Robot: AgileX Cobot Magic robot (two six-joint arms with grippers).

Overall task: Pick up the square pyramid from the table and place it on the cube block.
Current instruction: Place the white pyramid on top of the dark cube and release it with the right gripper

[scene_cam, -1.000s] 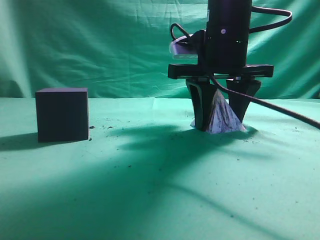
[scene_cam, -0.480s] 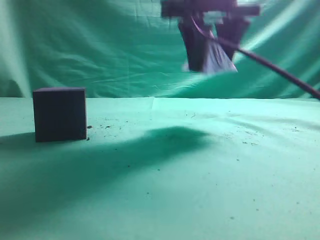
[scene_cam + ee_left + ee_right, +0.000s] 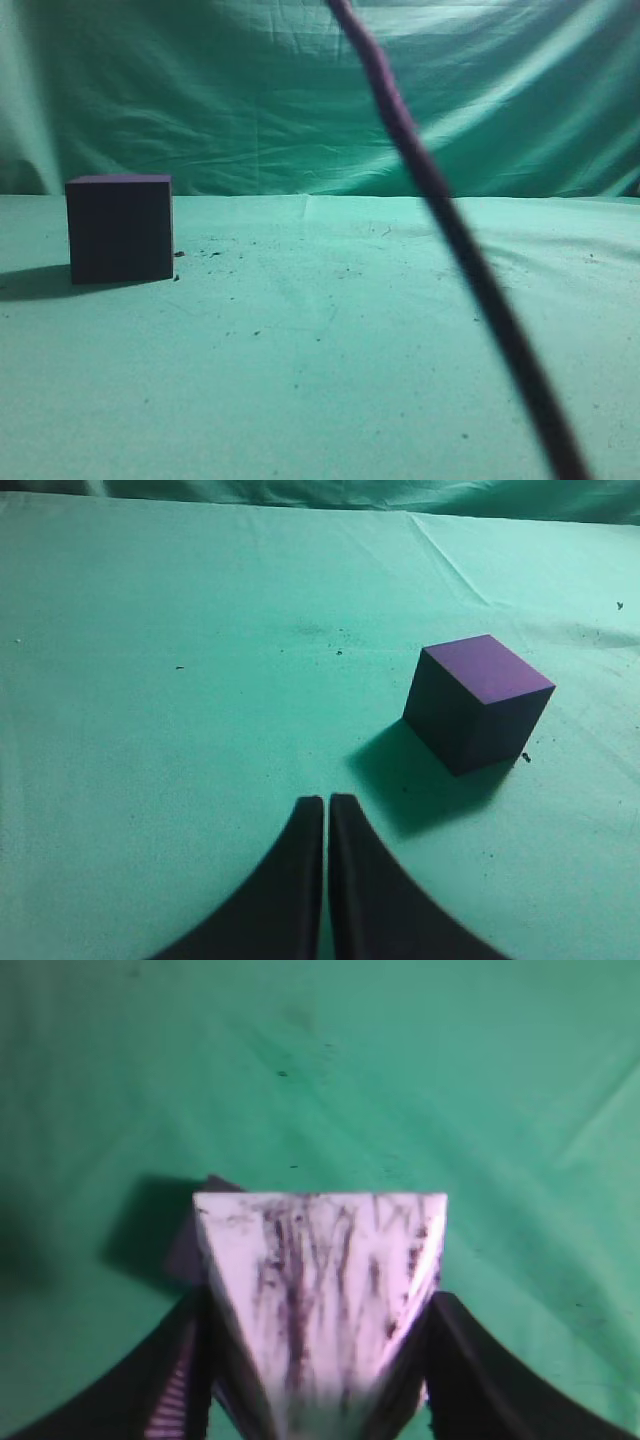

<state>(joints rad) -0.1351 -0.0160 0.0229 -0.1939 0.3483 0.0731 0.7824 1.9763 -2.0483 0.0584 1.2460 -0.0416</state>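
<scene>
The square pyramid (image 3: 320, 1300), pale lilac-white with dark streaks, is held between the fingers of my right gripper (image 3: 320, 1360), high above the green table (image 3: 450, 1080). The right gripper and pyramid are out of the exterior view; only the arm's dark cable (image 3: 450, 240) crosses it. The cube block (image 3: 121, 228), dark purple-black, stands on the table at the left. It also shows in the left wrist view (image 3: 478, 702), ahead and right of my left gripper (image 3: 326, 802), which is shut and empty above the cloth.
A wrinkled green backdrop (image 3: 250, 90) hangs behind the table. Small dark specks (image 3: 215, 253) lie on the cloth right of the cube. The cloth has a crease (image 3: 450, 560) in the left wrist view.
My right gripper has lifted the pyramid off the table and risen out of the exterior view; only its cable remains visible. The cube has not moved.
</scene>
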